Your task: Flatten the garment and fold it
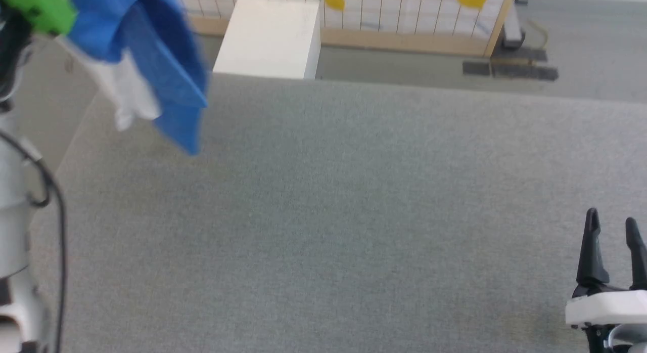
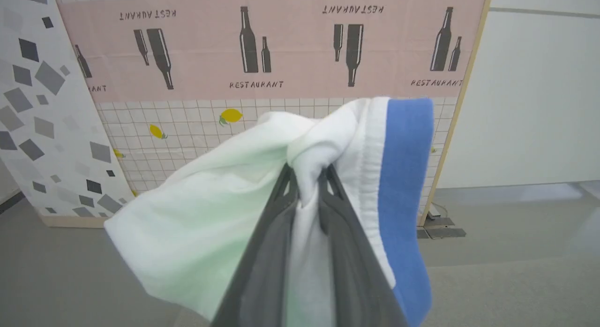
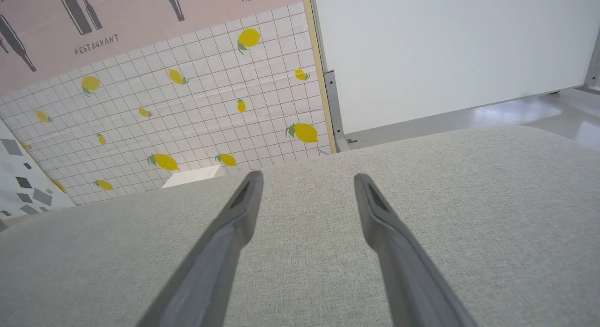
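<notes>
- Over the far left of the bench (image 1: 328,216), my left tool (image 2: 307,174) is nipped nearly closed on a bunch of the shirt's (image 1: 151,64) white cloth.
- The shirt hangs from it in the air.
- At the near right, my right tool (image 1: 611,226) is spread wide, holding nothing.

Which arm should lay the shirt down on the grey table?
Probably left: the left gripper is shut on the shirt, up in the air. The right gripper sits open and empty, at the near right of the table.

Grey fabric tabletop (image 1: 354,216); lemon-print screen (image 1: 404,11)
</notes>
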Controlling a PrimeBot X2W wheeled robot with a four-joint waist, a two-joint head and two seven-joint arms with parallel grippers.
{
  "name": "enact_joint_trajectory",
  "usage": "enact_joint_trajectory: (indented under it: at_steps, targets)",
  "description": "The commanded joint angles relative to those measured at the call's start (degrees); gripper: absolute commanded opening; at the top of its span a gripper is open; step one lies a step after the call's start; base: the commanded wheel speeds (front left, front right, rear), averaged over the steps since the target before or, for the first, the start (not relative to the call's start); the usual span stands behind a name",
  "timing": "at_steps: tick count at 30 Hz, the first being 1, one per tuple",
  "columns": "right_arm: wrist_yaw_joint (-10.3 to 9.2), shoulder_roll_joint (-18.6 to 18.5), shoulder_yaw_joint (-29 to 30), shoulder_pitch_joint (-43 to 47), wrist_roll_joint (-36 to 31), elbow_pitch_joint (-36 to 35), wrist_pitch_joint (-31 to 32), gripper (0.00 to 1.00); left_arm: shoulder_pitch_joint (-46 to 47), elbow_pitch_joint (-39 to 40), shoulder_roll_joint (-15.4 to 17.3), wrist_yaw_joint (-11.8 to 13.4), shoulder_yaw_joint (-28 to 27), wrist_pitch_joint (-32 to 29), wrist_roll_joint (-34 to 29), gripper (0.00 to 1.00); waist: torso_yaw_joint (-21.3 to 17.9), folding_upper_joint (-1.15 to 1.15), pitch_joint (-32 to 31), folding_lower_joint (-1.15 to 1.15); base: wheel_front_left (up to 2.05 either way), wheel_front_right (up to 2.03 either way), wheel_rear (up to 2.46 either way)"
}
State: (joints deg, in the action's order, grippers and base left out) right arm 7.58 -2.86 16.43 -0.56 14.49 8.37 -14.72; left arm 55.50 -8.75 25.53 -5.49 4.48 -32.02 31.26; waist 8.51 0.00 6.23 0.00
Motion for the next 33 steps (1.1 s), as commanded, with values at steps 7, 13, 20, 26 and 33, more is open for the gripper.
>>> enact_joint_trajectory:
  at_steps: [7,13,20,26,33]
  targets:
    - [-0.09,-0.01,-0.99,1.85,1.11,0.74,-0.28,1.0,6.51,2.41,-8.03,0.49,4.37,1.08,1.82,0.0,-3.16,0.0,-5.67,0.0,0.0,0.0,0.0]
    - [-0.09,-0.01,-0.75,2.81,1.18,0.78,-0.28,1.0,5.43,5.05,-13.04,0.23,9.83,-0.18,2.47,0.0,-5.79,0.0,-6.41,0.0,0.0,0.0,0.0]
    - [-0.09,-0.01,-0.77,2.54,1.19,0.33,-0.28,1.0,-0.82,8.42,-20.26,1.51,15.6,1.49,4.93,0.0,-8.74,0.0,-4.32,0.0,0.0,0.0,0.0]
    - [-0.09,-0.01,-0.88,1.16,1.53,0.0,-0.28,1.0,-9.75,8.35,-22.25,2.93,23.52,5.62,6.2,0.0,-10.14,0.0,-1.34,0.0,0.0,0.0,0.0]
    - [-0.09,-0.01,-1.98,-0.92,2.17,0.15,-0.28,1.0,-19.75,-4.77,-22.56,5.25,34.18,11.06,2.47,0.0,-11.83,0.0,1.94,0.0,0.0,0.0,0.0]
